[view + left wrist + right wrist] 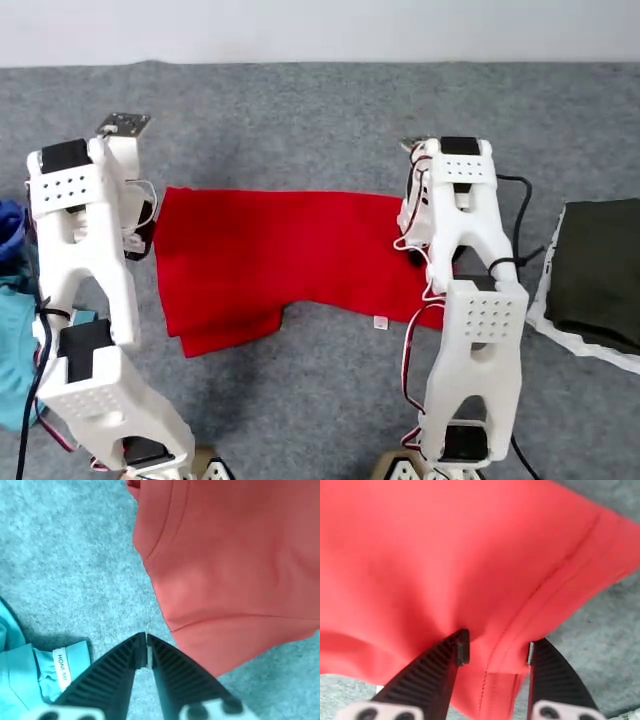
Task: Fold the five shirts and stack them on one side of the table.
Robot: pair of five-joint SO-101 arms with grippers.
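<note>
Right gripper point(497, 650) spread astride the red shirt's point(280, 260) hem; left gripper point(146, 649) pressed together, empty.
A shallow pinch could slip off.

red shirt point(290, 265): folded in half lengthwise on the grey surface point(300, 120), sleeves at lower left
left arm point(85, 260): beside its left edge
right arm point(460, 250): over its right edge
dark shirt point(600, 275): folded, far right
teal cloth point(12, 350): far left

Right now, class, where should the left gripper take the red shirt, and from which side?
Likely the hemmed corner nearest the left gripper, approached from the table beside it: the red shirt lies flat, so only its free edge can be pinched.
</note>
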